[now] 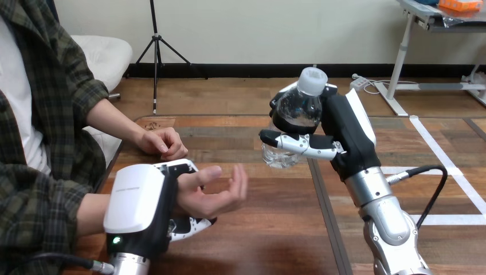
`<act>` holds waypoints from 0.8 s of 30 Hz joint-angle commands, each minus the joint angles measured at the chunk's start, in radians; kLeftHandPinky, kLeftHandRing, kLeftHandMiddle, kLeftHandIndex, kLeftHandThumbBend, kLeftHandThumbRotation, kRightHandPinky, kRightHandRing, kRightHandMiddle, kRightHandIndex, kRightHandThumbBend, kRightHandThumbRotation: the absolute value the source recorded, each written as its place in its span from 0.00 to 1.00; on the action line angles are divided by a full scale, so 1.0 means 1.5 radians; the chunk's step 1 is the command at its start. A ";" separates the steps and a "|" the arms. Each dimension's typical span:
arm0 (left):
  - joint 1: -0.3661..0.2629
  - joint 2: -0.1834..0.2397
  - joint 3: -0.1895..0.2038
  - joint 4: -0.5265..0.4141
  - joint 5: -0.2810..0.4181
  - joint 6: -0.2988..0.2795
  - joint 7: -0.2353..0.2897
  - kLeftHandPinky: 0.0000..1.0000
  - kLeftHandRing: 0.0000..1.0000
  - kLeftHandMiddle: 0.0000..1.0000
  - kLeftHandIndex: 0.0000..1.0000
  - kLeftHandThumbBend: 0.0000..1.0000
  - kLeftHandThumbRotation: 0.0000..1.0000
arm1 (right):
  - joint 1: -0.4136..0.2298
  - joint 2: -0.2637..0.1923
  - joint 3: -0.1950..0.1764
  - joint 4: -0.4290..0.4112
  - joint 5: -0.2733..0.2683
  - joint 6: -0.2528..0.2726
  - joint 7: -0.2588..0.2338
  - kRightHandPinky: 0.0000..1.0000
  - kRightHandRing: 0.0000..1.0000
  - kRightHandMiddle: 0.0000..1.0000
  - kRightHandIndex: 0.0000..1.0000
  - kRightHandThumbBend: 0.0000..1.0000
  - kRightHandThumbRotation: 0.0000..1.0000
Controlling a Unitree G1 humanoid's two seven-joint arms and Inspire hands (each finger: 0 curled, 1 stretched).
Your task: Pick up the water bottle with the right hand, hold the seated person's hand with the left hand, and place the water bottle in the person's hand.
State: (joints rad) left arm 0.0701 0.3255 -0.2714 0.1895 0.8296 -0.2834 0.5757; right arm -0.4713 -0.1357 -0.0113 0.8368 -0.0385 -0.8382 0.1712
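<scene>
One water bottle [296, 110] in right hand [345, 133]

No legible text or numbers

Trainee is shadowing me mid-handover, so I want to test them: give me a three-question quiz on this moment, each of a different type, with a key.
1. True or false: the right hand is empty.
2. Which robot hand is curled round the person's wrist? A) left hand B) right hand C) neither
3. Short answer: does the water bottle touch the person's open hand?

Key: 1 false, it grips the water bottle in the air. 2 A. 3 No, the two are apart.
</scene>
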 commanded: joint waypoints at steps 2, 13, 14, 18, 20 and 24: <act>-0.039 -0.037 -0.065 -0.051 0.016 -0.047 -0.012 0.30 0.34 0.38 0.41 0.84 0.00 | -0.071 0.006 -0.004 -0.041 0.006 -0.011 -0.009 0.41 0.44 0.47 0.47 0.70 0.00; -0.032 -0.042 -0.065 -0.058 0.011 -0.042 -0.024 0.29 0.34 0.38 0.41 0.86 0.00 | -0.069 0.009 -0.003 -0.050 0.008 -0.008 -0.003 0.41 0.44 0.47 0.47 0.70 0.00; -0.032 -0.043 -0.065 -0.058 0.011 -0.043 -0.024 0.29 0.34 0.38 0.41 0.86 0.00 | -0.068 0.010 -0.004 -0.051 0.011 -0.007 -0.001 0.41 0.44 0.47 0.47 0.69 0.00; -0.031 -0.042 -0.066 -0.061 0.010 -0.042 -0.026 0.29 0.34 0.38 0.41 0.86 0.00 | -0.068 0.013 -0.003 -0.051 0.014 -0.012 0.003 0.40 0.44 0.46 0.46 0.69 0.00; -0.031 -0.042 -0.067 -0.059 0.010 -0.044 -0.024 0.29 0.34 0.38 0.41 0.87 0.00 | -0.065 0.013 -0.002 -0.055 0.014 -0.009 0.004 0.40 0.44 0.46 0.46 0.69 0.00; -0.031 -0.042 -0.067 -0.062 0.008 -0.044 -0.030 0.30 0.34 0.38 0.41 0.87 0.00 | -0.063 0.015 -0.001 -0.060 0.016 -0.008 0.007 0.40 0.44 0.46 0.46 0.68 0.00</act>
State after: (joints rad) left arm 0.0699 0.3021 -0.3033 0.1624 0.8359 -0.2916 0.5491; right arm -0.4789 -0.1191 -0.0102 0.8269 -0.0380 -0.8378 0.1784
